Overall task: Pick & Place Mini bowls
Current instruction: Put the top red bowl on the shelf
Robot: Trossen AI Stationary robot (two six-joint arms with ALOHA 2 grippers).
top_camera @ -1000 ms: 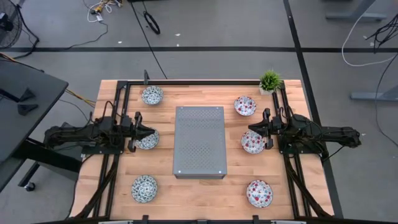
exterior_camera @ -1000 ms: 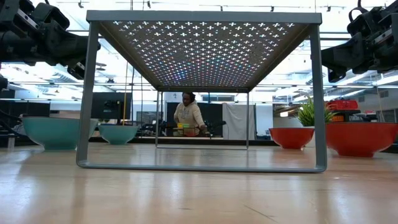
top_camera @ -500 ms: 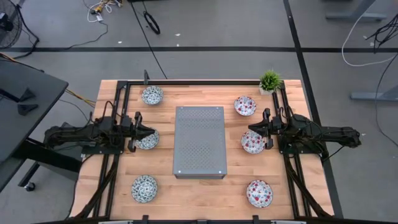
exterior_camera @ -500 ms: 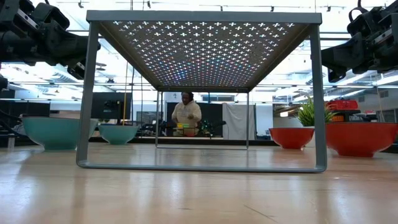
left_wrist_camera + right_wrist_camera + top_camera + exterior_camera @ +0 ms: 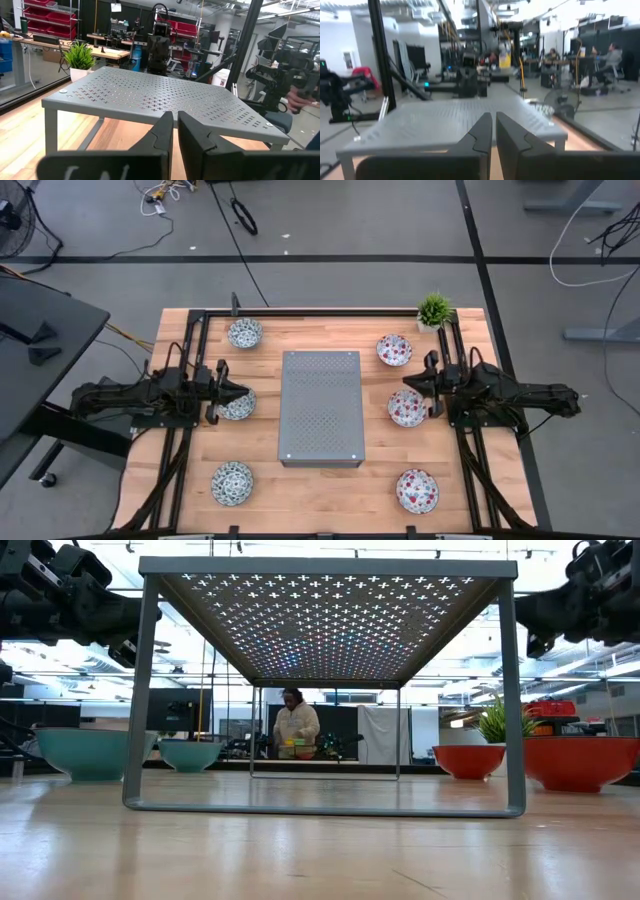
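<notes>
Six mini bowls rest on their bases on the wooden table, flanking a grey perforated box [image 5: 320,407]. The blue-green ones [image 5: 245,333], [image 5: 236,407], [image 5: 232,482] are on the left. The red-speckled ones [image 5: 394,350], [image 5: 406,409], [image 5: 416,491] are on the right. My left gripper [image 5: 245,392] [image 5: 175,116] hovers shut above the far rim of the middle blue-green bowl, pointing at the box. My right gripper [image 5: 405,386] [image 5: 493,116] hovers shut above the far side of the middle red bowl, also pointing at the box.
A small green potted plant [image 5: 434,310] stands at the far right corner. The grey box stands on thin legs, open underneath [image 5: 325,690]. Black rails [image 5: 190,350] run along the table's sides. A person [image 5: 296,725] is in the room beyond the table.
My right gripper has risen a little, staying shut. My left arm and all the bowls have kept still.
</notes>
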